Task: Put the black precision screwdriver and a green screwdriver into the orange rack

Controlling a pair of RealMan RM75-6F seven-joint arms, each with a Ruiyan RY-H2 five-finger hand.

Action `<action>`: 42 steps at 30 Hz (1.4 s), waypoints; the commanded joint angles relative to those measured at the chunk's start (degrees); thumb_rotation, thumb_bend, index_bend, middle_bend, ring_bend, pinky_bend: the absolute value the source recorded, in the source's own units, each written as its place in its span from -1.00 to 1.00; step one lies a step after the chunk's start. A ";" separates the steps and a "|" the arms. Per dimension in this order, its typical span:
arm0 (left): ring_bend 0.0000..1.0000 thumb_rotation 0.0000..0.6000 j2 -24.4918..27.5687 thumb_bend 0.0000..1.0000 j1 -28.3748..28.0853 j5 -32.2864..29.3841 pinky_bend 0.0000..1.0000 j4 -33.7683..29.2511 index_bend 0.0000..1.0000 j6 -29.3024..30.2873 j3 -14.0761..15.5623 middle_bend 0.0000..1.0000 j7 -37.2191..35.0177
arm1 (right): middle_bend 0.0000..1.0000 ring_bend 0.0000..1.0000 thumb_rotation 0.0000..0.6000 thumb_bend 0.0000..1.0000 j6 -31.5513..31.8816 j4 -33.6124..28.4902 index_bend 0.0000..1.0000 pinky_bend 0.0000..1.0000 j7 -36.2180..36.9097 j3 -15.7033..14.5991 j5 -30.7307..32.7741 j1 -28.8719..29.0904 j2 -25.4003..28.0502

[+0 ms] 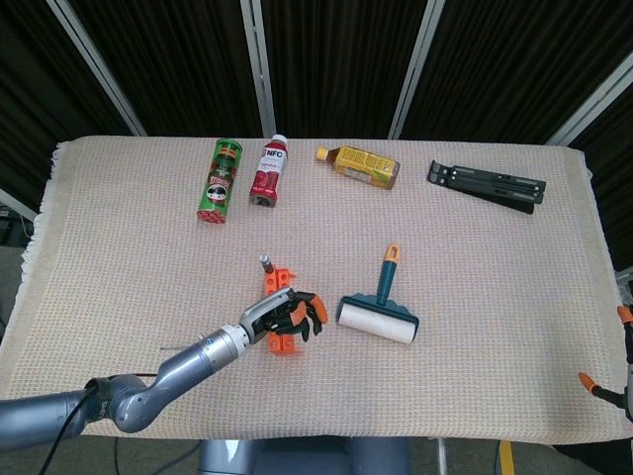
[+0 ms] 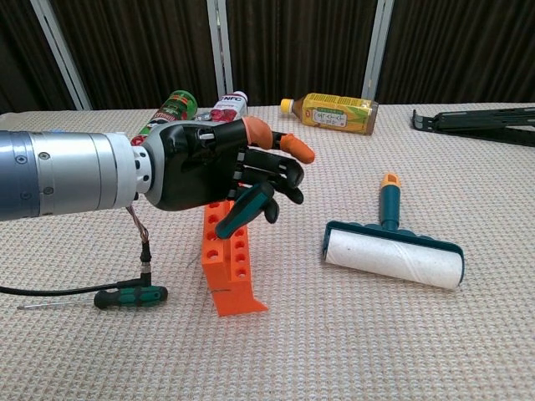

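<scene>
Rack (image 2: 231, 267) sits mid-table, and the left hand (image 2: 219, 171) hangs right over it, fingers loosely curled and apart, a green-and-black screwdriver handle in them. The right hand is at the right edge of the head view. From the head view a dark-tipped tool (image 1: 265, 261) stands at the rack's far end; that looks like the black precision driver already seated, though it's too small to be sure. Another green screwdriver (image 2: 127, 296) lies flat on the cloth just left of the rack, handle toward the rack, thin shaft pointing away to the left.

So the job in hand, I'd say, is the green one I'm holding. Best play: tip it upright before lining it up with a free hole.

Watch the cable (image 2: 50, 290) trailing near the handle on the cloth; it could snag. The lint roller (image 2: 393, 253) lies to the right, near but apart. Can (image 1: 219, 180), two bottles (image 1: 269, 171) (image 1: 362, 166) and a black stand (image 1: 487, 185) sit along the far edge, out of the way.
</scene>
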 commanded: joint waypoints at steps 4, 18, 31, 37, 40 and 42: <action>-0.14 0.18 0.15 0.72 0.19 0.27 0.14 -0.11 0.02 0.06 -0.12 0.18 -0.58 | -1.00 -1.00 1.00 -1.00 -0.07 -0.03 -1.00 -1.00 -0.09 0.04 0.03 0.07 -0.06; -0.14 0.20 2.24 0.72 1.56 3.27 0.15 -1.58 0.03 -0.81 -0.61 0.18 -4.48 | -1.00 -1.00 1.00 -1.00 -0.58 -0.15 -1.00 -1.00 -0.37 0.22 0.20 0.47 -0.03; -0.14 0.18 4.46 0.72 2.80 8.13 0.15 -2.90 0.03 -0.97 -0.22 0.18 -9.51 | -1.00 -1.00 1.00 -1.00 -0.65 -0.49 -1.00 -1.00 -0.81 0.40 0.26 0.75 0.00; -0.14 0.18 5.33 0.73 3.11 10.06 0.16 -2.76 0.03 -0.43 0.27 0.18 -11.92 | -1.00 -1.00 1.00 -1.00 -0.82 -0.73 -1.00 -1.00 -1.19 0.39 0.23 0.94 -0.03; -0.14 0.18 5.72 0.73 3.20 10.79 0.16 -2.72 0.03 -0.24 0.59 0.18 -12.96 | -1.00 -1.00 1.00 -1.00 -0.78 -0.89 -1.00 -1.00 -1.38 0.42 0.26 0.96 0.01; -0.14 0.18 6.04 0.73 3.30 11.34 0.16 -2.65 0.03 0.00 0.86 0.18 -13.98 | -1.00 -1.00 1.00 -1.00 -0.85 -1.00 -1.00 -1.00 -1.54 0.42 0.35 0.98 0.01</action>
